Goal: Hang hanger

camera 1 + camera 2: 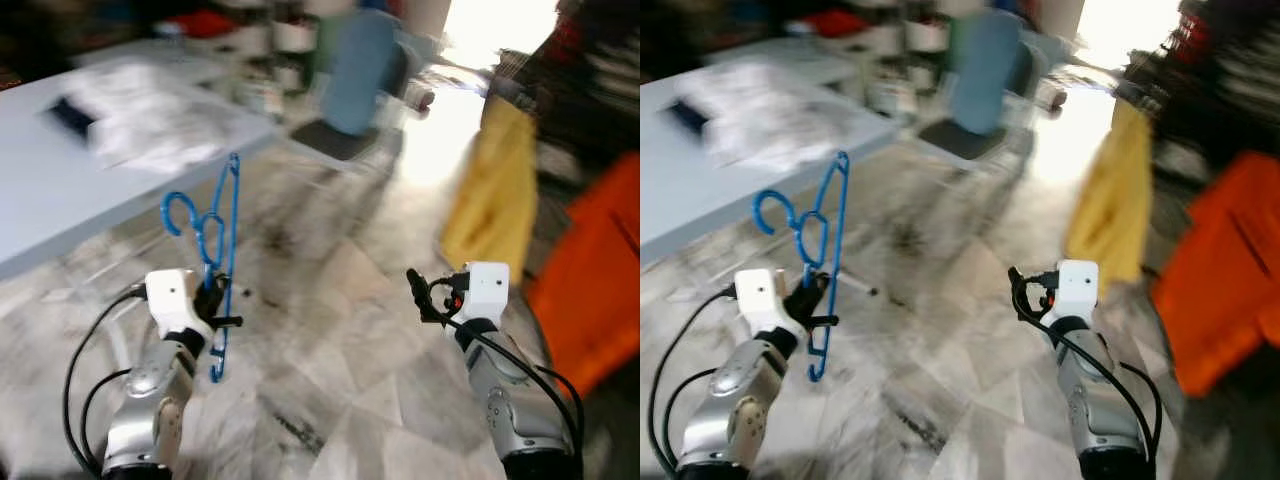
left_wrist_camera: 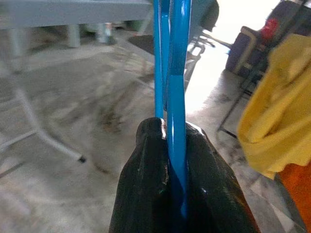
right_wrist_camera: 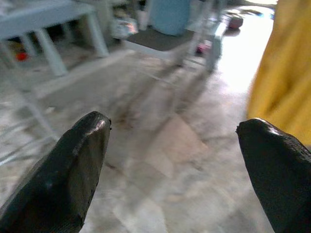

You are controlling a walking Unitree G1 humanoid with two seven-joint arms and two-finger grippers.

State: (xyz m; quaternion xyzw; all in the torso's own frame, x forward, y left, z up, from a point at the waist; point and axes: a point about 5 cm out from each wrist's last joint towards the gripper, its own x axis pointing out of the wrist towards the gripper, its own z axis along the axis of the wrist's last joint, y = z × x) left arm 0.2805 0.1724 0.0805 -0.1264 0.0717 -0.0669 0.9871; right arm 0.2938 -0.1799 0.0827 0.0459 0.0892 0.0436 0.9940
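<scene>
Head views: my left gripper [image 1: 213,300] carries the blue hanger [image 1: 226,240] upright, hook [image 1: 180,212] leftward; carrying step, next needs a rail among the garments [image 1: 490,190] ahead.
Left wrist: fingers [image 2: 146,170] clenched on the hanger's wire.
Right wrist: my right gripper [image 3: 175,170] spread, empty, above the floor [image 3: 160,145].

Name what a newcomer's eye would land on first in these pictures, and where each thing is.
First, the bright blue hanger, held upright in the left gripper, jaws shut on its wire, over the marble floor. Next, the yellow garment and orange garment hanging on the robot's right, beyond the open right gripper.
</scene>
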